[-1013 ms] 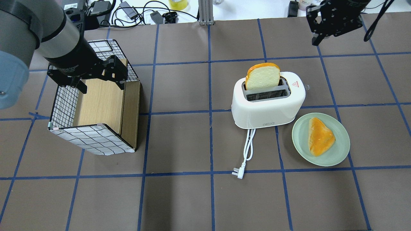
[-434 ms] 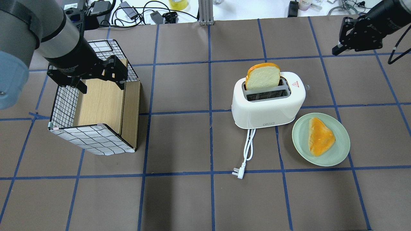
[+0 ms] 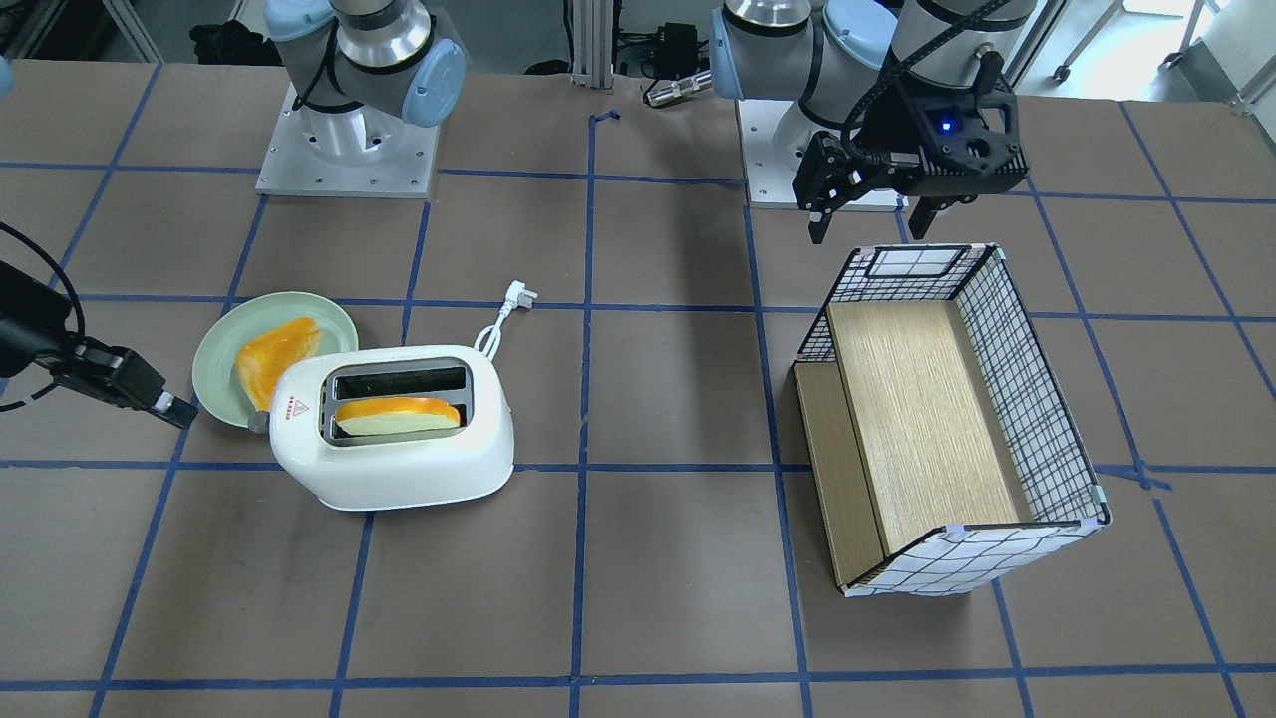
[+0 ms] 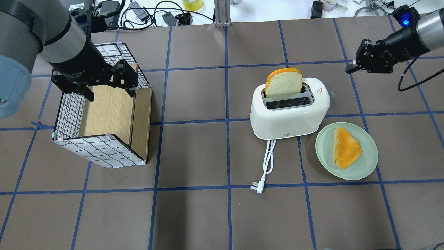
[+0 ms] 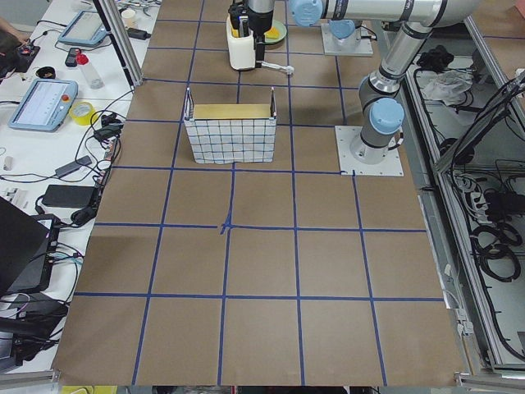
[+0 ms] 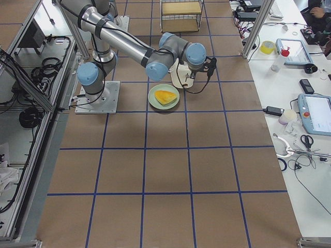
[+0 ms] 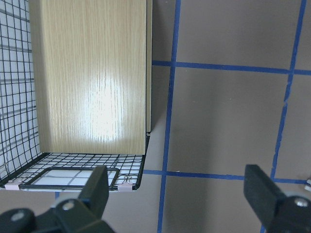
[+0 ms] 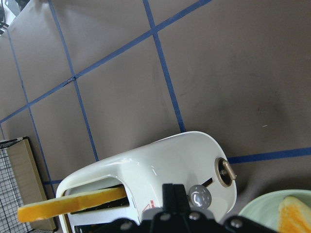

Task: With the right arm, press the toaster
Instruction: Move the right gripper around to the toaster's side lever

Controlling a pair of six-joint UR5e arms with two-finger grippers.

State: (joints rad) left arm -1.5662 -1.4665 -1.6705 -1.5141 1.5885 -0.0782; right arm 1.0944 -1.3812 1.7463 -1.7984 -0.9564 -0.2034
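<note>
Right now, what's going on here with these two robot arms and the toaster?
The right gripper, shut, hangs in the air off one end of the white toaster, pointing at it but not touching. A bread slice stands high in one slot, so nothing is pressed down yet. A second slice lies on a green plate beside it. The left gripper is open over a wire basket, holding nothing.
</note>
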